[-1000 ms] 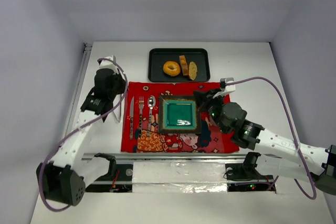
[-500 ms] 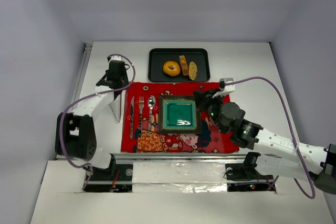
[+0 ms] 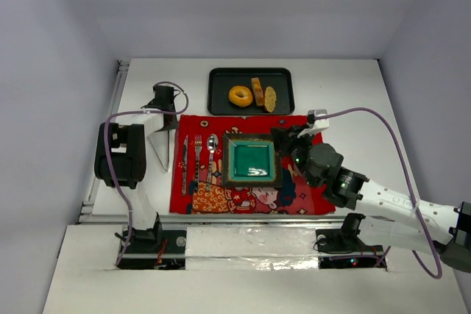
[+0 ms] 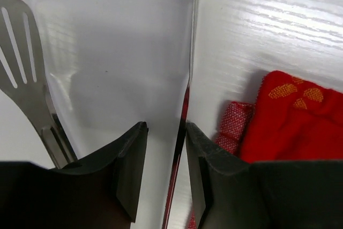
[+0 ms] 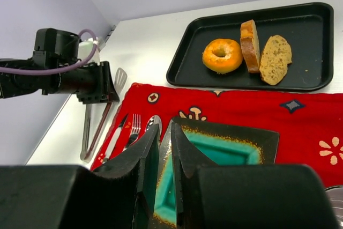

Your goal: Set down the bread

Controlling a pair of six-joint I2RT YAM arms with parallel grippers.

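Note:
The bread lies on a black tray [image 3: 221, 79] at the back: a ring-shaped piece [image 3: 241, 95] [image 5: 222, 55] and two toasted slices [image 3: 257, 92] [image 3: 270, 98] [image 5: 249, 38] [image 5: 275, 59]. Neither gripper is near it. My left gripper [image 3: 163, 123] [image 4: 165, 127] is open at the mat's far left corner, and one thin arm of the metal tongs [image 4: 190, 52] [image 3: 163, 151] runs between its fingers, close to the right one. My right gripper [image 3: 282, 137] [image 5: 165, 127] stands narrowly open high above the teal square plate [image 3: 252, 161] [image 5: 225, 154].
A red patterned placemat [image 3: 294, 196] [image 5: 257, 105] lies under the plate, with a knife [image 3: 184, 156], fork [image 3: 197, 154] and spoon [image 3: 211, 151] on its left side. The tongs [image 5: 91, 132] lie on the white table beside the mat. The enclosure walls rise on both sides.
The left arm folded back and its gripper shifted toward the far left corner of the mat, its jaws parting as it came down around an arm of the tongs. The right jaws parted slightly high above the plate.

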